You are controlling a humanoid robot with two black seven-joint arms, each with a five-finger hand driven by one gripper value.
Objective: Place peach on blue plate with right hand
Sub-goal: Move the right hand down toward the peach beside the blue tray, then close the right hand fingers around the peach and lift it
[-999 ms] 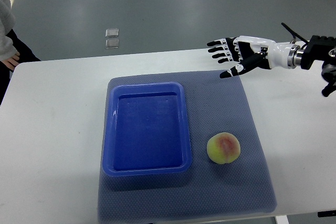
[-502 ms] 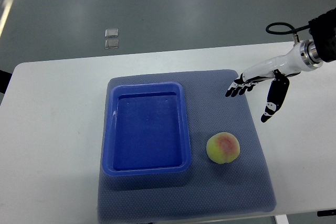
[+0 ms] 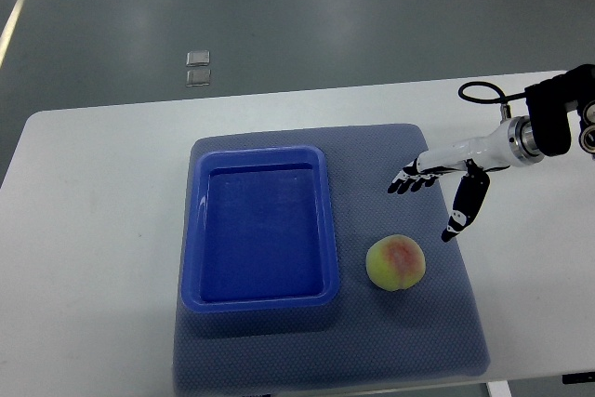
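Top view gives you no readable brand, label or writing anywhere. Your peach (image 3: 397, 263) is round and yellow-green with a pink blush, sitting on the grey-blue textured mat (image 3: 409, 323), just right of the blue plate (image 3: 259, 299). That plate is a glossy rectangular tray with rounded corners and a raised rim, and it holds nothing. The mat lies on the white worktop (image 3: 93, 230). Your right hand (image 3: 437, 178) reaches in from the right edge and hovers over the mat, up and to the right of the peach, not touching it. Its fingers (image 3: 405, 181) are spread apart and empty, pointing left, with the thumb (image 3: 462, 211) angled down toward the mat.
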